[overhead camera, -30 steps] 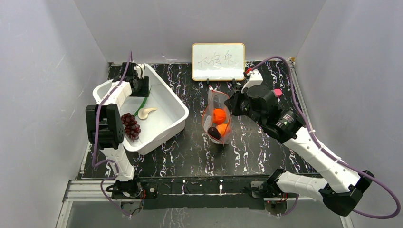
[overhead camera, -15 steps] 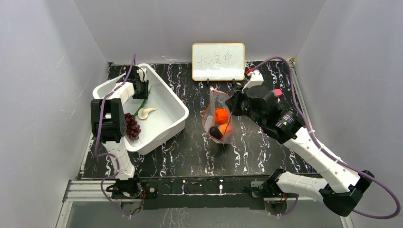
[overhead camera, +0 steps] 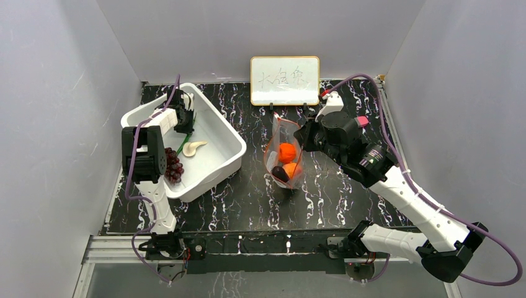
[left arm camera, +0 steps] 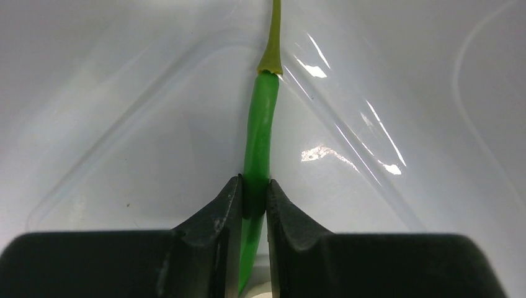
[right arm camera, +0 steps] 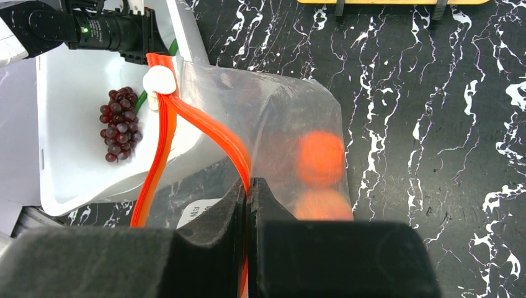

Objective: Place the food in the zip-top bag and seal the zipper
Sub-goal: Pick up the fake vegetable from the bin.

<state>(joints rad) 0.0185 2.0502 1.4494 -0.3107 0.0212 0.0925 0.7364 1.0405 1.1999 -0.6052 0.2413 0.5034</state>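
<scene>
My left gripper (left arm camera: 253,197) is shut on a thin green bean-like stalk (left arm camera: 260,130) inside the white bin (overhead camera: 223,133). In the top view the gripper (overhead camera: 185,118) is at the bin's far end. A dark grape bunch (overhead camera: 172,164) and a whitish piece (overhead camera: 193,147) lie in the bin. My right gripper (right arm camera: 249,192) is shut on the red-orange zipper (right arm camera: 205,127) of the clear bag (overhead camera: 283,155), holding it upright with its mouth open. Two orange fruits (right arm camera: 319,158) and a dark purple piece (overhead camera: 280,172) are inside the bag.
A small whiteboard (overhead camera: 285,80) stands at the back of the black marbled table (overhead camera: 347,198). Grey walls close in on the left, right and back. The bin sits at the table's left.
My left gripper has moved down into the bin and closed on the green stalk. The right arm and bag have barely moved.
</scene>
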